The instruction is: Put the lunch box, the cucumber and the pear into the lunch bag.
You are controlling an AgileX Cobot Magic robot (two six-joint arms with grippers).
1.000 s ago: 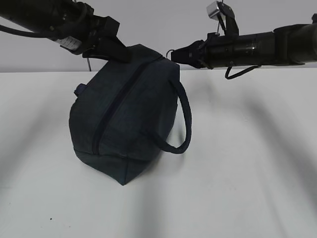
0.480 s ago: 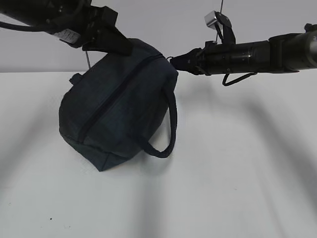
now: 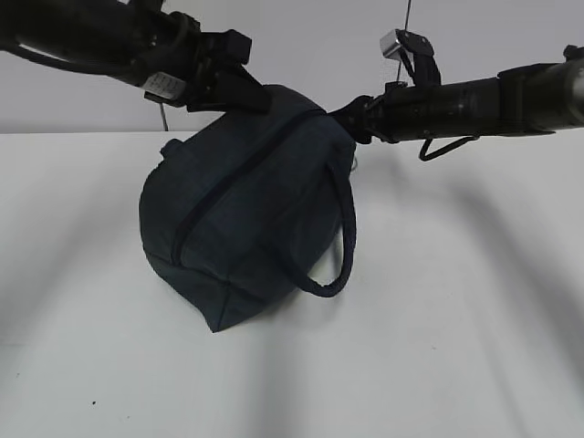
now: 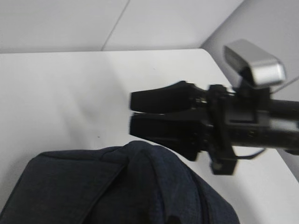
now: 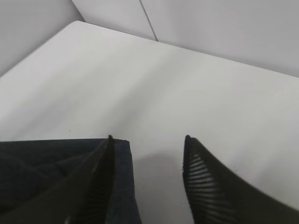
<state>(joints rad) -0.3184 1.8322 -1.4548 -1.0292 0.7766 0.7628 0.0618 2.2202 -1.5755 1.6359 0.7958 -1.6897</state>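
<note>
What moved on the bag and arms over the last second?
The lunch bag swung left, then back right, and now hangs tilted from its top end with the bottom corner lowest. The left gripper shifted right along the bag's top. The right gripper stayed at the bag's upper right corner; its fingers look spread. Zipper stays closed, and the handle loop still hangs on the right.

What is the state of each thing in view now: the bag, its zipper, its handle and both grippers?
lunch bag: tilted, raised at its top end, lower corner at the table.
zipper: closed along the part that shows.
handle: hanging loose at the side.
left gripper: closed on the bag's top, as it seems.
right gripper: open, nothing between its fingers, one finger against the bag's end.
</note>
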